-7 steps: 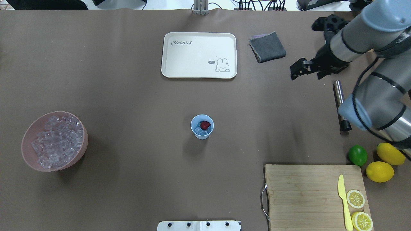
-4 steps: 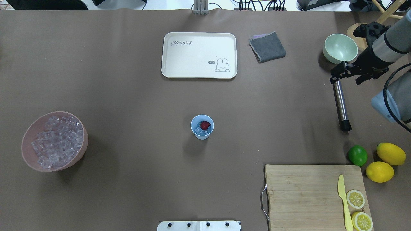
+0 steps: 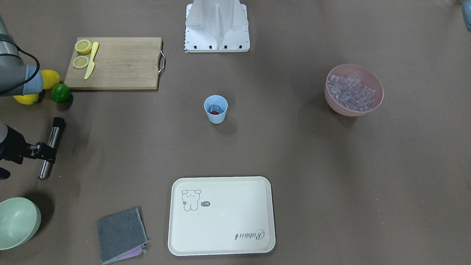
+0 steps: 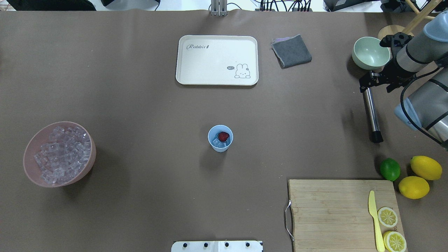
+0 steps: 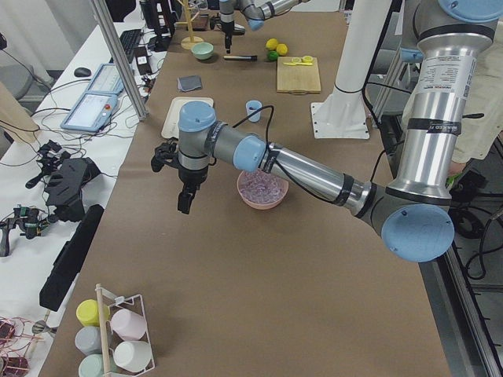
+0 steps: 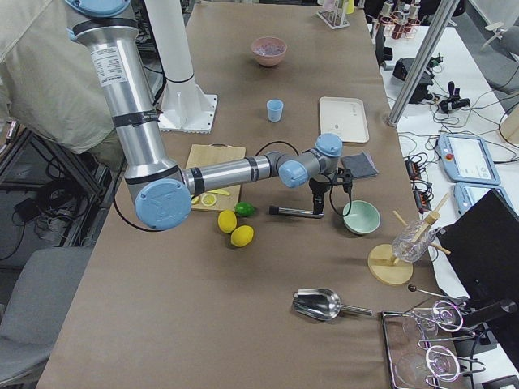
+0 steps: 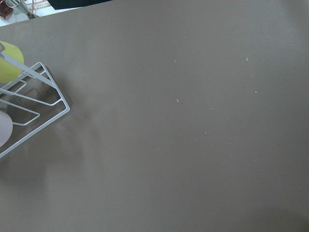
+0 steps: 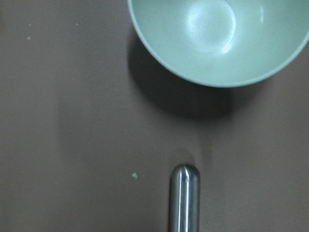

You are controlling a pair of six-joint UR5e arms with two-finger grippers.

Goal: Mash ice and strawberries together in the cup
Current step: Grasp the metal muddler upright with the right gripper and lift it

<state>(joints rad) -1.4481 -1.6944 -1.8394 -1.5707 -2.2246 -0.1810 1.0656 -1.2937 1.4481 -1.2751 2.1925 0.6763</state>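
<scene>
The blue cup (image 4: 220, 148) stands alone at the middle of the overhead view with a few ice cubes (image 4: 218, 142) and the strawberry (image 4: 224, 135) already inside, so filling looks done and the step in hand is fetching the tool to mash with. That appears to be the steel rod (image 4: 371, 112) lying flat near the right edge of that view, its far end pointing toward the pale green bowl (image 4: 371, 53).

The right claw (image 4: 374, 86) hangs over that far end of the rod with its fingers spread wide. It holds nothing, and the right wrist view shows the rod's rounded tip bare, with no finger on it. The next move probably calls for dropping straight down so the fingers straddle the rod, then pinching it before carrying it to the cup.

The left claw (image 5: 183, 206) shows only in the left side view, well away from the cup. I cannot tell how far open it is.
</scene>
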